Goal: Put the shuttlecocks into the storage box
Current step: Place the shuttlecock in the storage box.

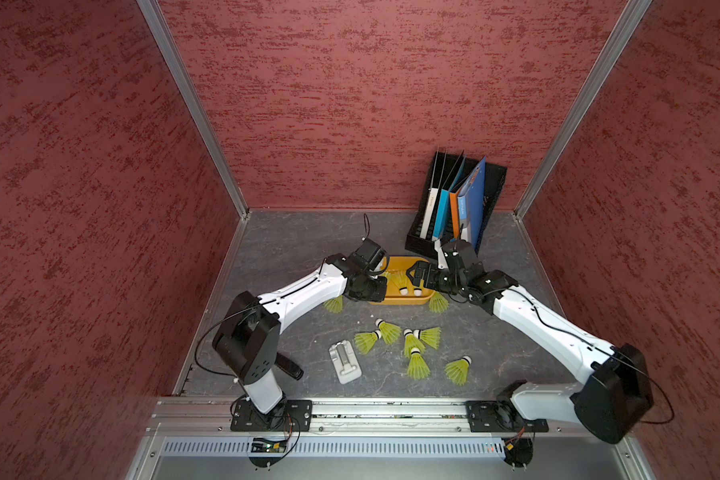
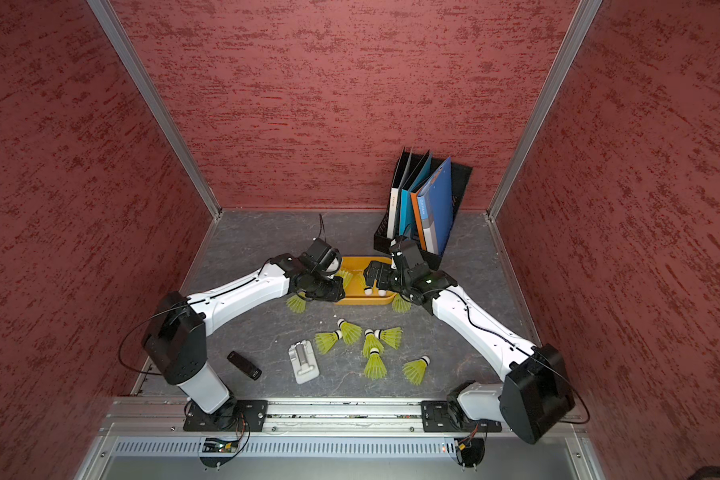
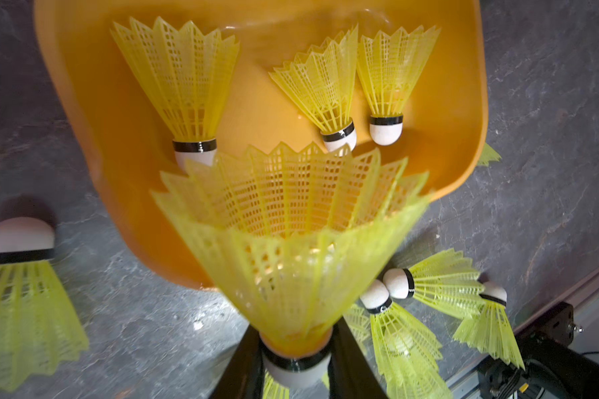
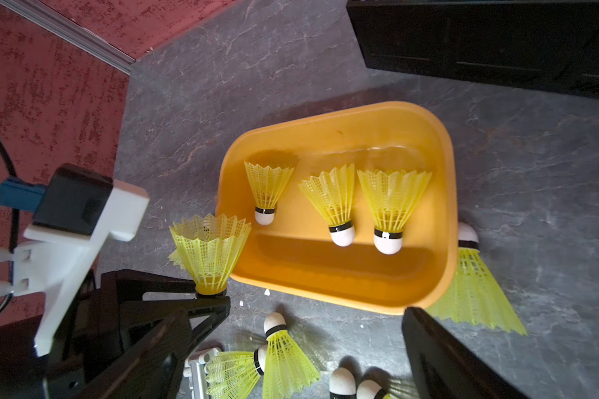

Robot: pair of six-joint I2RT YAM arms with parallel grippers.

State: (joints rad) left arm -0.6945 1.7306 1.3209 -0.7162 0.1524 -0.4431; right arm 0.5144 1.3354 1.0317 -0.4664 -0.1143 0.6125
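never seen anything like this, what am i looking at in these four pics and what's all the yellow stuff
Two robot arms stand at a table's edge; each ends in a two-finger clamp, its end effector. Two pictures come from a twin camera overhead and show the whole scene. The other two come from cameras on the arms' wrists, looking along the fingers. The left end effector is shut on a yellow shuttlecock, gripped at its tip, close to the orange storage box. Inside that box lie three shuttlecocks. The right end effector is open and empty, near the box. More loose shuttlecocks lie on the grey table, along with a white gadget, a black object and a rack of folders.
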